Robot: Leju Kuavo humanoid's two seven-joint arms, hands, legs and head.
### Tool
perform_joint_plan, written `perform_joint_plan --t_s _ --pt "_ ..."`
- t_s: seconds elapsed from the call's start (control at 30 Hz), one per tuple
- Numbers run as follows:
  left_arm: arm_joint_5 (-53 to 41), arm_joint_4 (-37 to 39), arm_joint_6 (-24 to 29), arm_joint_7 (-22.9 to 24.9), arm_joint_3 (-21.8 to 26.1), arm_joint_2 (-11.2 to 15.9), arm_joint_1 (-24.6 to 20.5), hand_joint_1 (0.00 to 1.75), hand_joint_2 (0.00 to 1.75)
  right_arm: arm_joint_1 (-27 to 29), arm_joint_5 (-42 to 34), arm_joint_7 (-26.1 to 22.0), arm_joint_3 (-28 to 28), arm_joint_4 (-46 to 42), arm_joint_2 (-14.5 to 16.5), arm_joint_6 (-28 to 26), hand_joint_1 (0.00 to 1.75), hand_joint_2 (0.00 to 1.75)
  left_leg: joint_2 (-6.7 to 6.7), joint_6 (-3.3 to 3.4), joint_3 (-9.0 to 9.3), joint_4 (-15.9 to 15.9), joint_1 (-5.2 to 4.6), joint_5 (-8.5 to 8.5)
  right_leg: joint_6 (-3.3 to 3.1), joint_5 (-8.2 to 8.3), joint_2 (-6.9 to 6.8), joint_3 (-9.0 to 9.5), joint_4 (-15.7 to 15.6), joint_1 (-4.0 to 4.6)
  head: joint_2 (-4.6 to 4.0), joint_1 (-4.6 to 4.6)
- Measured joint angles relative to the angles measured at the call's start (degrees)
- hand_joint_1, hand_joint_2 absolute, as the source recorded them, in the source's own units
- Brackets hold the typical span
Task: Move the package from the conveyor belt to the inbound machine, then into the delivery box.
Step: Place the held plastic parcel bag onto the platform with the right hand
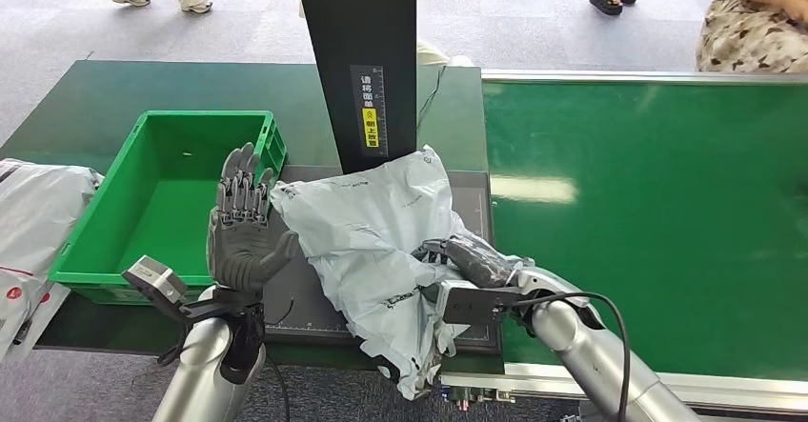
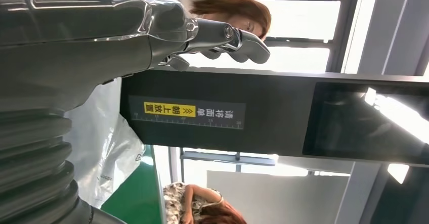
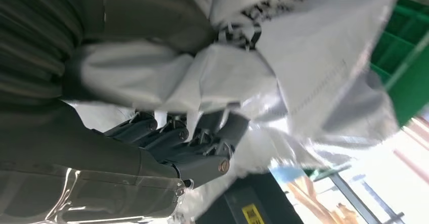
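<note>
The right hand (image 1: 474,258) is open against the package (image 1: 376,231) on the machine's (image 1: 314,303) plate; the left hand (image 1: 244,227) stands upright, fingers released, beside the box (image 1: 114,241).

Your package (image 1: 376,231): thin grey plastic film, crinkled, faintly glossy. Your delivery box (image 1: 105,241): hard green plastic, smooth. Conveyor belt (image 1: 648,212): green, smooth, slight sheen. Inbound machine (image 1: 367,50): black column, matt. Your arms: polished silver metal; left hand (image 1: 246,227) dull grey.
</note>
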Motion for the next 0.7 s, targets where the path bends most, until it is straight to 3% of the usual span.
perform_joint_plan --t_s 0.2,0.53,0.7 --pt "-0.02 0.0 0.0 0.07 -0.5 0.18 0.02 0.0 1.75 2.85 -2.6 -4.15 -2.99 -4.22 -0.01 -3.31 0.0 1.75 0.0 0.0 -0.01 0.0 0.0 0.0 0.0 0.0 0.0 0.0 0.0 0.0 0.0 0.0" --pt "-1.8 0.0 -1.28 -0.38 -1.7 0.73 0.09 0.0 1.75 8.7 -7.64 -7.21 -9.41 -11.06 0.12 -3.33 0.0 1.75 -0.01 0.0 -0.01 0.0 0.0 -0.01 0.01 -0.01 -0.01 0.0 -0.01 0.0 0.0 0.0" --pt "-6.98 0.5 -4.03 2.42 -3.51 1.72 0.11 0.0 1.75 10.93 -9.0 -7.54 -13.17 -12.75 0.95 -3.56 0.0 1.75 0.0 0.0 -0.01 0.0 0.0 -0.01 0.01 -0.01 0.0 0.0 -0.01 0.0 0.0 0.0"
